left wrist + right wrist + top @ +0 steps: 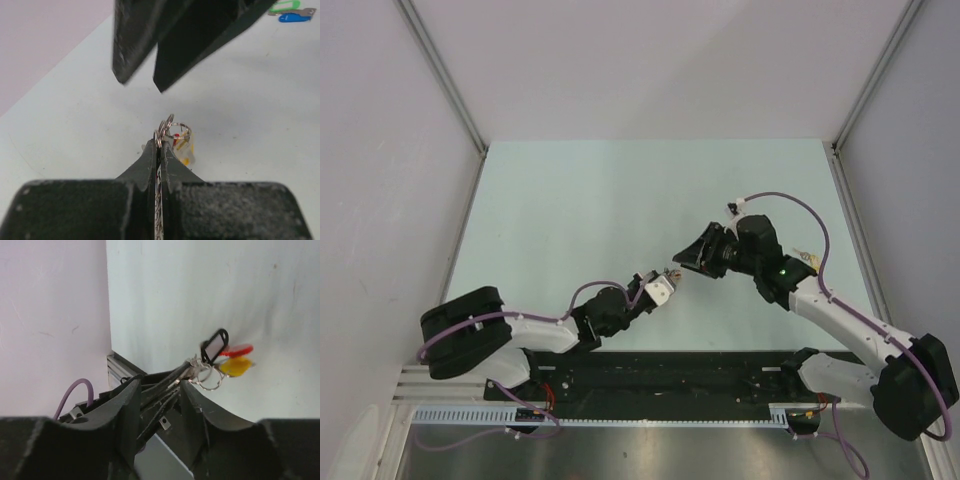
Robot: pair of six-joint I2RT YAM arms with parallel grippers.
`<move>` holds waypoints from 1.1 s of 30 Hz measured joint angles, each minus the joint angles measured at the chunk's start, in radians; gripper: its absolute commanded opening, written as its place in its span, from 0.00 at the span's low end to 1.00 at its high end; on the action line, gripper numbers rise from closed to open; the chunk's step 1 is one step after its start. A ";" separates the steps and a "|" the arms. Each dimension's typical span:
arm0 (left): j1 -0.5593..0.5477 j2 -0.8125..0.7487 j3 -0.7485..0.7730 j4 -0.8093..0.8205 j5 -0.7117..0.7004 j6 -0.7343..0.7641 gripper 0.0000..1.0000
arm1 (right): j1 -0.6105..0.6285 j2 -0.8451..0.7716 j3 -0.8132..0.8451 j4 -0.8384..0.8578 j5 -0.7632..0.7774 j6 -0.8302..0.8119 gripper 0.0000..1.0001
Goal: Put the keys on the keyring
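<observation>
From above and behind we look down on the whole table [570,200], arm bases at the bottom. The left wrist view peers close along the left gripper [159,145] at the right gripper [142,84]; the right wrist looks back. Only the left gripper holds the keyring [163,129].

A robotics lab cell is probably shown: a pale table [570,220] is enclosed by white panels [650,60] and aluminium struts [445,78], with a slotted rail [600,418] at bottom.

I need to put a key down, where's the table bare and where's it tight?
Bare: table from its middle to the back wall, and along the left wall. Tight: left gripper holding the keyring, facing right gripper; loose keys by right arm.
</observation>
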 measured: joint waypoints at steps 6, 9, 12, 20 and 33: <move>0.019 -0.103 0.041 -0.248 0.085 -0.054 0.00 | -0.062 -0.063 0.000 0.048 -0.081 -0.218 0.61; 0.064 -0.168 0.085 -0.386 0.176 -0.101 0.00 | -0.082 -0.073 0.000 0.079 -0.137 -0.366 0.63; 0.123 -0.227 0.125 -0.504 0.269 -0.141 0.01 | -0.089 -0.072 0.000 0.096 -0.196 -0.500 0.62; 0.249 -0.299 0.275 -0.857 0.489 -0.191 0.00 | -0.091 -0.076 0.000 0.152 -0.349 -0.823 0.51; 0.322 -0.303 0.474 -1.249 0.731 -0.143 0.00 | 0.005 -0.039 0.068 0.194 -0.531 -1.146 0.39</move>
